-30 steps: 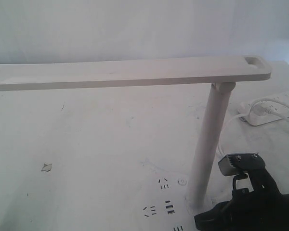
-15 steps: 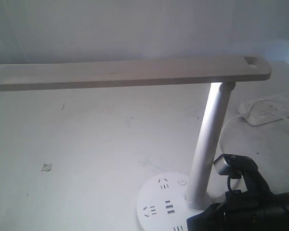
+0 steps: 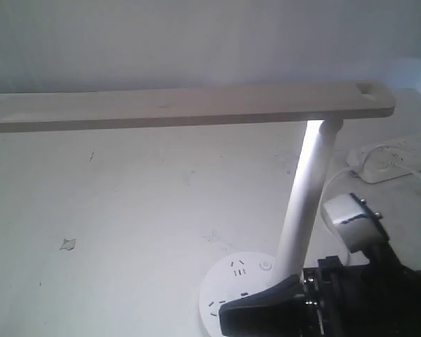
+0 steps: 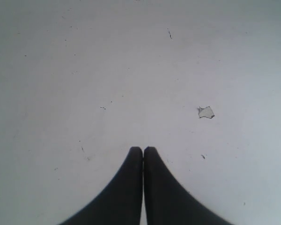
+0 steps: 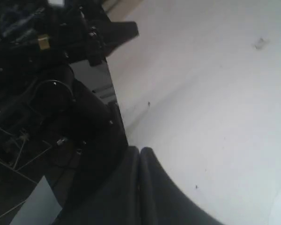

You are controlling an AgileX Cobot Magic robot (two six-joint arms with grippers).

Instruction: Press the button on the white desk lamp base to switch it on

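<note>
The white desk lamp (image 3: 196, 105) stands on the table with its bar head stretching left. Its post (image 3: 305, 189) glows brightly down one side. The white desk lamp base (image 3: 224, 277) shows at the bottom edge, with socket slots and one small round button (image 3: 265, 265) whose mark is too small to read. My right gripper (image 3: 223, 317) is shut and lies across the front of the base, pointing left and hiding that part of the disc. The sun-marked button is not visible. My left gripper (image 4: 143, 150) is shut and empty above bare table.
A white power strip (image 3: 396, 156) with a plugged cable lies at the back right. A small chip (image 3: 68, 243) (image 4: 206, 112) lies on the tabletop at the left. In the right wrist view, dark robot hardware (image 5: 47, 84) sits beyond the table edge.
The lamp came on and its post now glows. My right gripper has swung left across the front of the base, and its wrist camera has risen.
</note>
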